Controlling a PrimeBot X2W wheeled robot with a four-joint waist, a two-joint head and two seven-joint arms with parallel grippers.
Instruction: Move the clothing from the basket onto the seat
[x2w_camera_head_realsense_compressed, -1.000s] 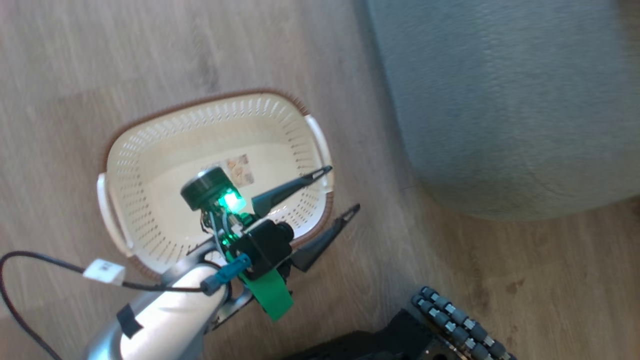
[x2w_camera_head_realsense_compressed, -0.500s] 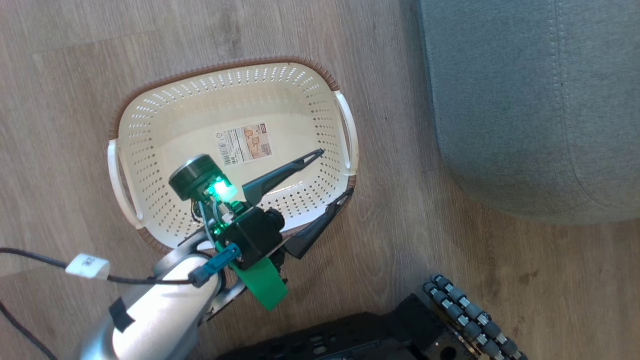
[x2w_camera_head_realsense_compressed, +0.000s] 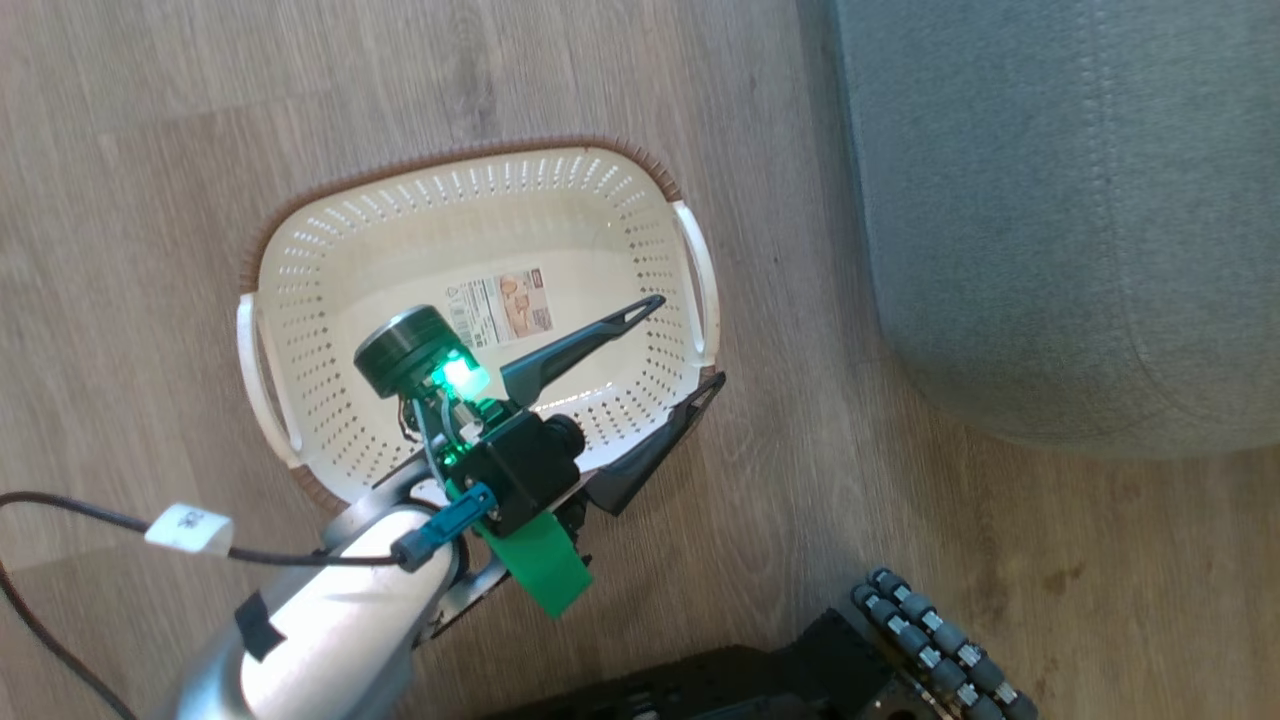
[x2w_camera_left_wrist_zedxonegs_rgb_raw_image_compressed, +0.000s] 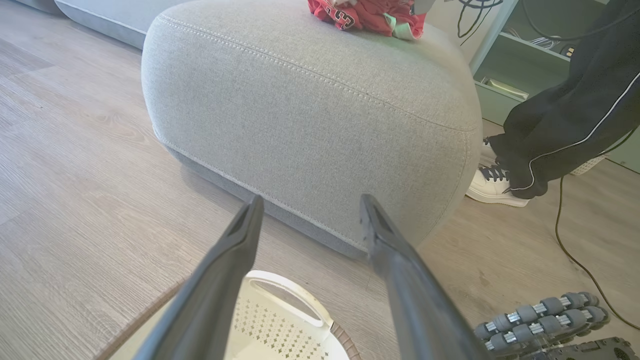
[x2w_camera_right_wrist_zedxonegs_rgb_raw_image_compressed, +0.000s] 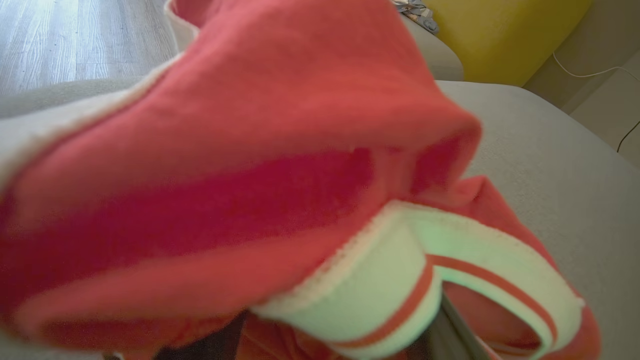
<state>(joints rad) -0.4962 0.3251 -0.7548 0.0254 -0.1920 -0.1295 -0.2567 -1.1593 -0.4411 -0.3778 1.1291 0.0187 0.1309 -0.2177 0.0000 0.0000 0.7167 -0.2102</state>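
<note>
The basket (x2w_camera_head_realsense_compressed: 480, 165) sits on the wooden floor with nothing in it but a label (x2w_camera_head_realsense_compressed: 500, 308) on its bottom, and the clothing (x2w_camera_left_wrist_zedxonegs_rgb_raw_image_compressed: 370, 15) lies bunched on top of the seat (x2w_camera_left_wrist_zedxonegs_rgb_raw_image_compressed: 310, 110), towards its far edge in the left wrist view. The right wrist view looks straight into a red fold with a white striped band, with grey cushion beneath. The right pincer (x2w_camera_right_wrist_zedxonegs_rgb_raw_image_compressed: 332, 342) is mostly buried, but what shows of its fingers (x2w_camera_right_wrist_zedxonegs_rgb_raw_image_compressed: 452, 325) stands well apart, so I read it as open, the cloth draped over it rather than pinched. The left pincer (x2w_camera_head_realsense_compressed: 685, 340) hovers wide open and empty above the basket's rim. This looks like the release of the last garment; next, the right arm should lift clear without dragging cloth off the seat
</note>
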